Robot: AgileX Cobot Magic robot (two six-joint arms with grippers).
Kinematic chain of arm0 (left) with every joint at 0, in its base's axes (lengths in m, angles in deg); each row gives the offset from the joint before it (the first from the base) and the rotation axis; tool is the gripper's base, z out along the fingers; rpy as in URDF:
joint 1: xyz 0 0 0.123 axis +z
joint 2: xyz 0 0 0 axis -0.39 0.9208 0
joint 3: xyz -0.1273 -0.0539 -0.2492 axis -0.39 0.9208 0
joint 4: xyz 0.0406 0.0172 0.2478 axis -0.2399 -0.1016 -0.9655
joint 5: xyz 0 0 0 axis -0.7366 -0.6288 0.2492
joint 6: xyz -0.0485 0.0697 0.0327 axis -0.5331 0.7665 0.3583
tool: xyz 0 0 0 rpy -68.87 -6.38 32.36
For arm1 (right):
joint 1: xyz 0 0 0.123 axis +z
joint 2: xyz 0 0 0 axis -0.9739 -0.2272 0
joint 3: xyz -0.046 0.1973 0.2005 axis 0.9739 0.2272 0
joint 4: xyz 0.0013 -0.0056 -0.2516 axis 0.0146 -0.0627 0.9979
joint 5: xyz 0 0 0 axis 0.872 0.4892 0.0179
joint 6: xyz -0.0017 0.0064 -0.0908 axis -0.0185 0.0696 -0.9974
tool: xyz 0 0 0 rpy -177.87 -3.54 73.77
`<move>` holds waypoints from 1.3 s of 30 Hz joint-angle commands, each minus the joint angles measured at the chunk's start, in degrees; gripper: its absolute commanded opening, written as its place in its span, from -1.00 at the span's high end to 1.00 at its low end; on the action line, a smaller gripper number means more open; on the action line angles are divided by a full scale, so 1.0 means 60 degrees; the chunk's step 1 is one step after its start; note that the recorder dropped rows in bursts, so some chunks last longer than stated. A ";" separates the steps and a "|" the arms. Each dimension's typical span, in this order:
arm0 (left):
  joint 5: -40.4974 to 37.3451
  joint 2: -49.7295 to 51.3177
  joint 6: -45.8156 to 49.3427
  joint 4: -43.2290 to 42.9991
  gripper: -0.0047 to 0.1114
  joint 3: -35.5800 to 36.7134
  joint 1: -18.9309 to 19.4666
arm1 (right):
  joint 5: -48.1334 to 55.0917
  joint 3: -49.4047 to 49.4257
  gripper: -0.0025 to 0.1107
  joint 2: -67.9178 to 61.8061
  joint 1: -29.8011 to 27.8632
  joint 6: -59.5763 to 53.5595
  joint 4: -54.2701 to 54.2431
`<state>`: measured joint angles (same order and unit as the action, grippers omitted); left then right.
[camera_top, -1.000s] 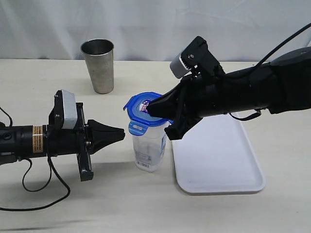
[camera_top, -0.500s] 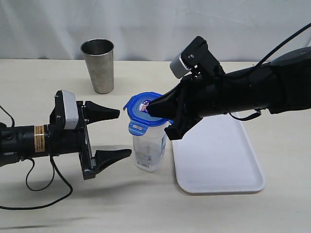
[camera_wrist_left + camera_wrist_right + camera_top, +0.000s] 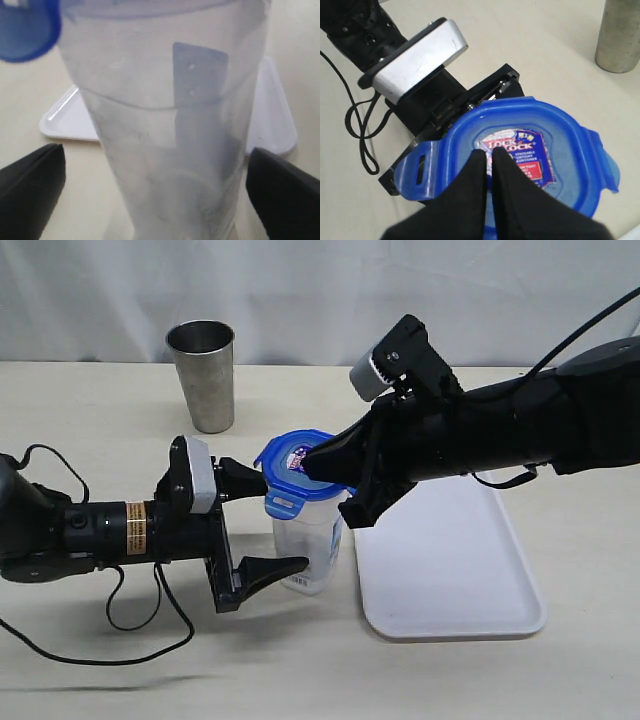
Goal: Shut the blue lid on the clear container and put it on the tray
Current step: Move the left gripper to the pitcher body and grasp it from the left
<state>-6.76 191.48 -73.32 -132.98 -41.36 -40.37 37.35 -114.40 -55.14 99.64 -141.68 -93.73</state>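
Observation:
The clear container (image 3: pixel 305 545) stands upright on the table just left of the tray (image 3: pixel 450 570), with the blue lid (image 3: pixel 300 465) sitting on its mouth. My right gripper (image 3: pixel 312 462) is shut, its tips resting on the lid's sticker (image 3: pixel 520 150). My left gripper (image 3: pixel 275 525) is open, its fingers (image 3: pixel 240 478) straddling the container from the left without touching it. In the left wrist view the container (image 3: pixel 170 130) fills the gap between the black fingertips (image 3: pixel 32 180), with the tray (image 3: pixel 75 117) behind. Part of the lid (image 3: pixel 27 27) shows there too.
A grey steel tumbler (image 3: pixel 202 375) stands at the back left, also seen as a tumbler (image 3: pixel 620 35) in the right wrist view. A white curtain closes off the far side. The left arm's cable (image 3: pixel 130 620) lies on the table.
My left gripper went from shut to open, then moved right until its fingers flank the container. The right gripper, lid and container have not moved.

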 commanded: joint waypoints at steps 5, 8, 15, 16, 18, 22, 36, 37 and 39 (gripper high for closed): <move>0.0496 0.0698 -0.0299 0.0088 -0.66 -0.0780 -0.0267 | -0.0360 0.0113 0.88 -0.0184 0.0014 0.0085 0.0618; 0.0496 0.0801 -0.0354 0.0088 -0.66 -0.1005 -0.0433 | -0.0360 0.0113 0.88 -0.0184 0.0014 0.0085 0.0618; 0.0565 0.0801 -0.0285 0.0175 -0.66 -0.1047 -0.0686 | -0.0360 0.0113 0.88 -0.0184 0.0014 0.0085 0.0618; 0.0565 0.0801 -0.0285 0.0205 -0.66 -0.1047 -0.0733 | -0.0360 0.0113 0.88 -0.0184 0.0014 0.0085 0.0618; 0.0479 0.0801 -0.0263 0.0458 -0.66 -0.1047 -0.0835 | -0.0360 0.0113 0.88 -0.0184 0.0014 0.0085 0.0618; 0.0476 0.0824 -0.0263 0.0648 -0.66 -0.1047 -0.0833 | -0.0360 0.0113 0.88 -0.0184 0.0014 0.0117 0.0618; 0.0655 0.0823 -0.1362 0.0681 -0.66 -0.1047 -0.0859 | -0.0360 0.0113 0.88 -0.0184 0.0014 0.0117 0.0618; 0.0655 0.0823 -0.1431 0.0681 -0.66 -0.1047 -0.0859 | -0.0360 0.0113 0.88 -0.0184 0.0014 0.0117 0.0618; 0.0655 0.0823 -0.1753 0.0681 -0.66 -0.1047 -0.0859 | -0.0360 0.0113 0.88 -0.0184 0.0014 0.0117 0.0618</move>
<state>-3.75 196.47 -81.18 -129.54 -47.34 -45.05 36.69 -114.42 -55.14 99.64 -141.38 -93.73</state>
